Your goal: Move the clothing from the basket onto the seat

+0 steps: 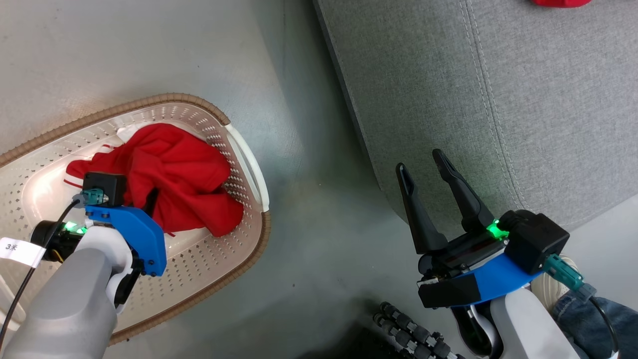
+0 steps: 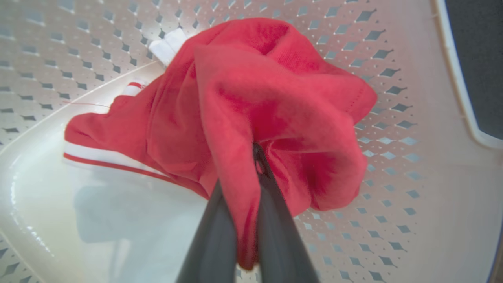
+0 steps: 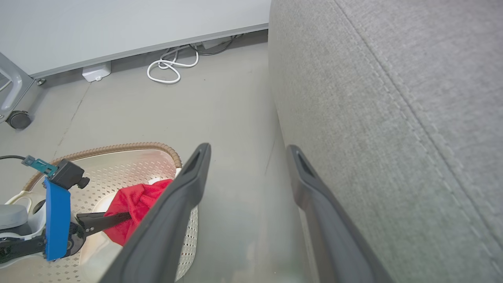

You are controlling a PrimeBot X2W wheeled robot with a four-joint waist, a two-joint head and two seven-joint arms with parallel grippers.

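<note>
The left jaws are clamped on a fold of the bright red fabric garment point(image 2: 275, 102), bunched in the cream-white perforated plastic basket point(image 1: 219, 134). Lift high so the white-striped hem point(image 2: 98, 157) clears its brown woven rim point(image 1: 172, 95) before swinging right. The right jaws, apart and empty, hang in the way beside the light grey upholstered sofa cushion point(image 1: 498, 99); another red piece point(image 1: 560, 2) lies farther back on it.

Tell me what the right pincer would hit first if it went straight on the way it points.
Probably the floor in the strip beside the seat, where the open right pincer aims. Its finger nearest the seat runs close to that side and might brush it first; depth is unclear.
</note>
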